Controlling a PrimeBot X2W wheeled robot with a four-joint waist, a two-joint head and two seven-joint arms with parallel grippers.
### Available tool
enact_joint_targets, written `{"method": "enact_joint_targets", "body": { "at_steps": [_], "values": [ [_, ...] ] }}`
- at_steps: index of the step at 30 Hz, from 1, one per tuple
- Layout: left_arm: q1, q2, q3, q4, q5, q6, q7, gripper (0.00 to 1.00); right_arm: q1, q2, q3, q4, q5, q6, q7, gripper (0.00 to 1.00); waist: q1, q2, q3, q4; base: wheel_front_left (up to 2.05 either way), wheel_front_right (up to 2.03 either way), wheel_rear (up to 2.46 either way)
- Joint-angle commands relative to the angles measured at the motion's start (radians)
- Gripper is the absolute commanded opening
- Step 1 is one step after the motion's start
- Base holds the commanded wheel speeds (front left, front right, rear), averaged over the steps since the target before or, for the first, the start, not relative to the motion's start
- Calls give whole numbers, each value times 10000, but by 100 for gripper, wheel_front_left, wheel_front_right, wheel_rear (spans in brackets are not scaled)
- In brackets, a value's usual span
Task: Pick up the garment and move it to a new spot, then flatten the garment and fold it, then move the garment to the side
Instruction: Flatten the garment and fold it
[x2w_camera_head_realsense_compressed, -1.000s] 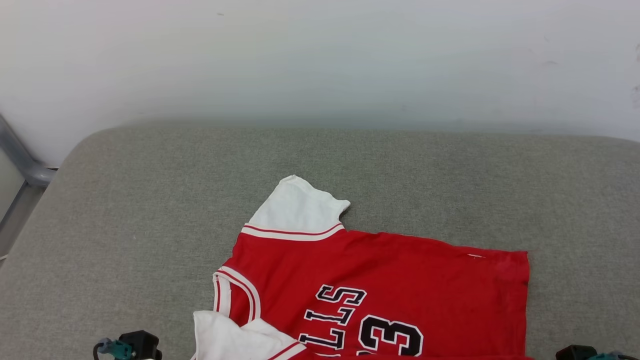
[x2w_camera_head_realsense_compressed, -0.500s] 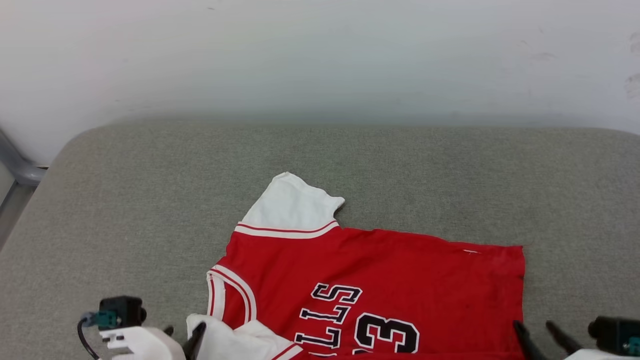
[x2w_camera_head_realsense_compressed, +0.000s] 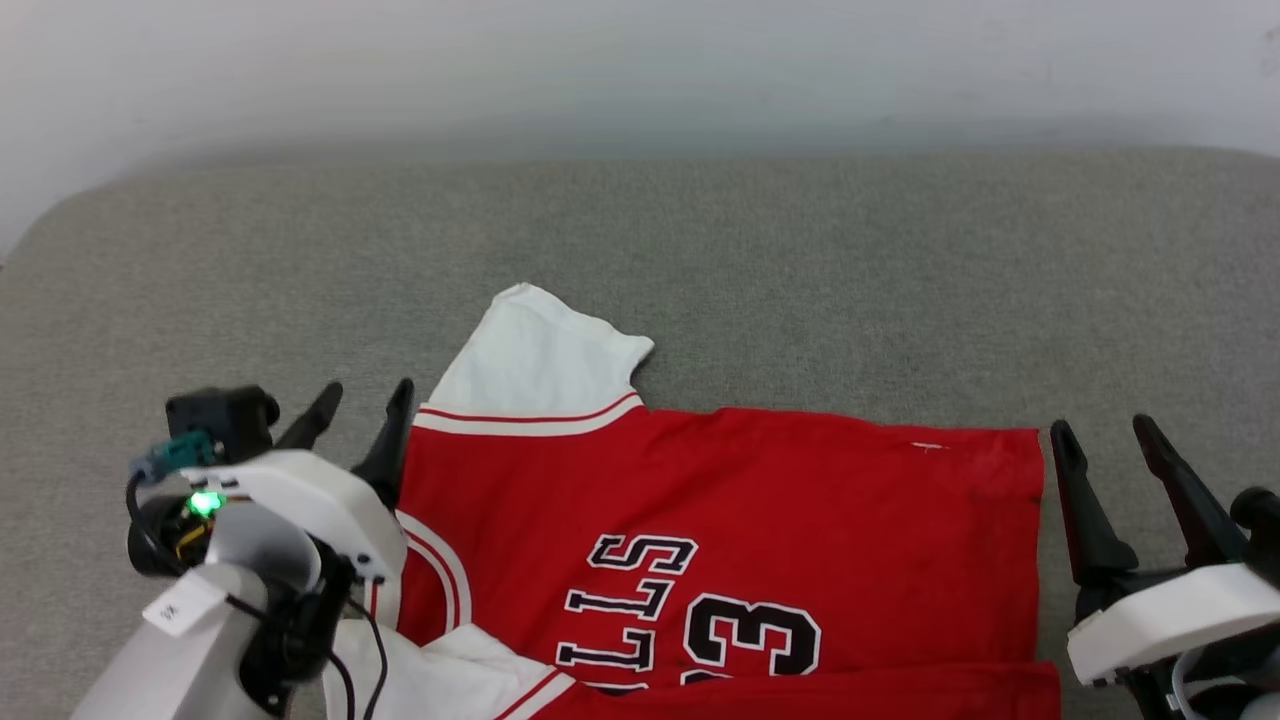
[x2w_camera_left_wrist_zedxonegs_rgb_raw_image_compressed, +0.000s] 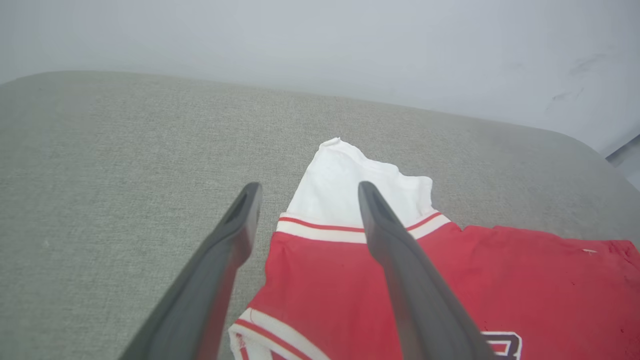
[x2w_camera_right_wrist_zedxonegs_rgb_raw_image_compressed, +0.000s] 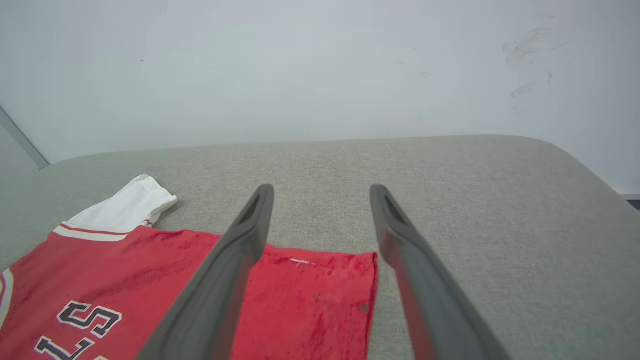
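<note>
**Shirt on cushion, grippers empty**

The shirt (x2w_camera_head_realsense_compressed: 720, 500) is laid out print-up on the cushion's (x2w_camera_head_realsense_compressed: 800, 260) near middle. The left gripper (x2w_camera_head_realsense_compressed: 370, 385) is held spread over the cushion's near left, the right gripper (x2w_camera_head_realsense_compressed: 1100, 423) spread over its near right. Nothing is pinched.

The garment (x2w_camera_head_realsense_compressed: 760, 520) is red with white sleeves, striped trim and black white-outlined lettering, on grey fabric (x2w_camera_head_realsense_compressed: 800, 260).

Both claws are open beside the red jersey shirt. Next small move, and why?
Probably lower both onto the far edge: the left claw sits by the white sleeve seam and the right claw by the far hem corner of the red jersey-style cloth shirt, whose far half lies flat.
</note>
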Motion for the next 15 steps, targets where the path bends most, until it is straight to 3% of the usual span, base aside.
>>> {"method": "enact_joint_targets", "body": {
  "at_steps": [1,7,15],
  "values": [
    [-499,31,68,184,17,-135,70,100,-334,78,91,-123,-105,-10,53,100,0,0,746,-443,0,0,0],
    [-2308,374,92,1113,-239,-851,1128,100,-1027,233,454,-101,-186,-10,110,100,0,0,1777,-1157,0,0,0],
    [-4159,925,-121,2138,-1044,-1678,3774,100,-1517,415,808,345,8,-10,-244,100,0,0,2509,-1895,0,0,0]
  ]
}}
